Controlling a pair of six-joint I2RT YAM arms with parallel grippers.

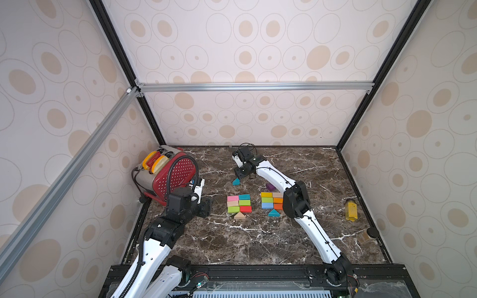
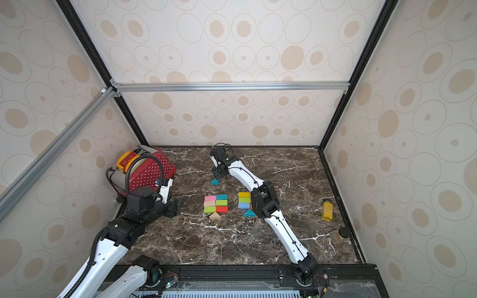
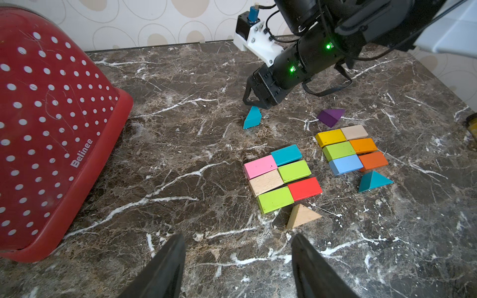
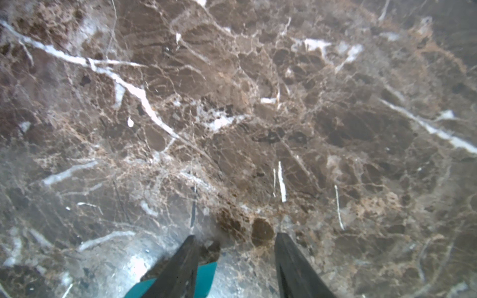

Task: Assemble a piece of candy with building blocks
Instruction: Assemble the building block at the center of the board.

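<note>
the right claw (image 3: 254, 102) sits low over a lone teal wedge (image 3: 252, 118) at the far side of the marble surface (image 3: 180, 154). its jaws stand apart with nothing clamped, and in the right wrist view the wedge lies under one finger rather than between the two. closing from here would likely tip or skid the wedge away. the right arm reaches far forward, elbow bent, passing over the right block cluster (image 1: 271, 200), so a low pull back could scatter those bricks. the left claw (image 3: 238, 260) hovers beside the left cluster (image 3: 282, 178), open and empty, near the red toaster (image 3: 51, 129).
</note>
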